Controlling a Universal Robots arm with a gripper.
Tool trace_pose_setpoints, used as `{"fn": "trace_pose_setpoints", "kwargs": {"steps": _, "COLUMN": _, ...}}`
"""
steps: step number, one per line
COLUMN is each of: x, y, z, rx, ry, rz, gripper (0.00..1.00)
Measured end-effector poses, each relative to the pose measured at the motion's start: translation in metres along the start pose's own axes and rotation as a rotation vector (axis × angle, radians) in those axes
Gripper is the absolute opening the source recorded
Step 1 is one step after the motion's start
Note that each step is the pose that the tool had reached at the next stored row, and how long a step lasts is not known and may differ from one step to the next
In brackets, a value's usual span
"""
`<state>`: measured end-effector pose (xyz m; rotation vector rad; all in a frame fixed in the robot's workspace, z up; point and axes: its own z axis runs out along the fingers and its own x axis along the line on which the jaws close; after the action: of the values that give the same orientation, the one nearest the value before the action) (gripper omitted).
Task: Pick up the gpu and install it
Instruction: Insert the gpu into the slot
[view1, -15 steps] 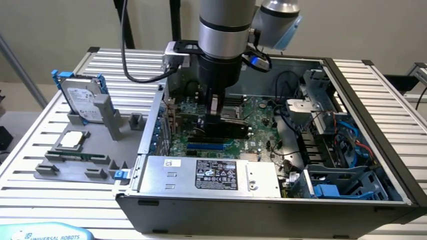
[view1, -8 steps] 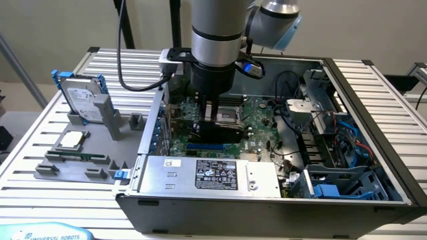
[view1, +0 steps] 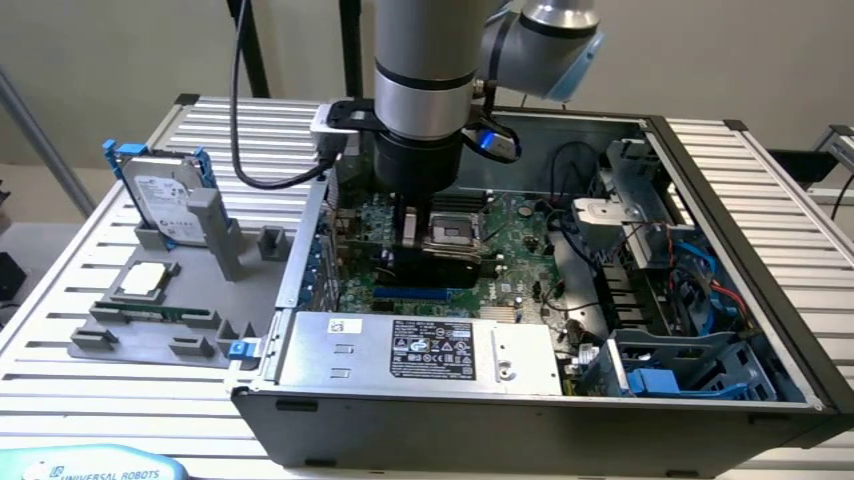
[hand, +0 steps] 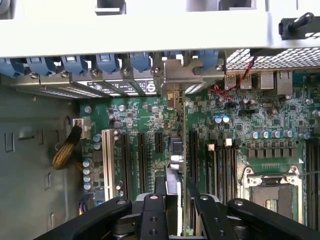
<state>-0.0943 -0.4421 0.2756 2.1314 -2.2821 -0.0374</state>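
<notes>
The gpu (hand: 175, 150) stands on edge over the green motherboard (hand: 135, 115), in line with the black expansion slots. Its silver bracket (hand: 173, 80) reaches the row of rear slot covers with blue clips. My gripper (hand: 176, 189) is shut on the card's upper edge, one black finger (hand: 160, 187) on each side. In the exterior view the gpu (view1: 441, 263) shows as a black slab low inside the open computer case (view1: 747, 250), under the arm's wrist. I cannot tell whether the card's edge sits in a slot.
On the grey fixture (view1: 94, 340) at the exterior view's left stand a silver hard drive in a blue frame (view1: 167, 200) and a square CPU chip (view1: 144, 280). Inside the case are the power supply (view1: 414, 350), the CPU socket (hand: 272, 192) and loose cables (view1: 667, 270).
</notes>
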Motion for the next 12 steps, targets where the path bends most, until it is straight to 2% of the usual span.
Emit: {"fn": "trace_pose_setpoints", "kwargs": {"steps": 12, "x": 0.0, "y": 0.0002, "z": 0.0029, "rx": -0.0002, "ry": -0.0007, "rz": -0.018, "gripper": 0.27}}
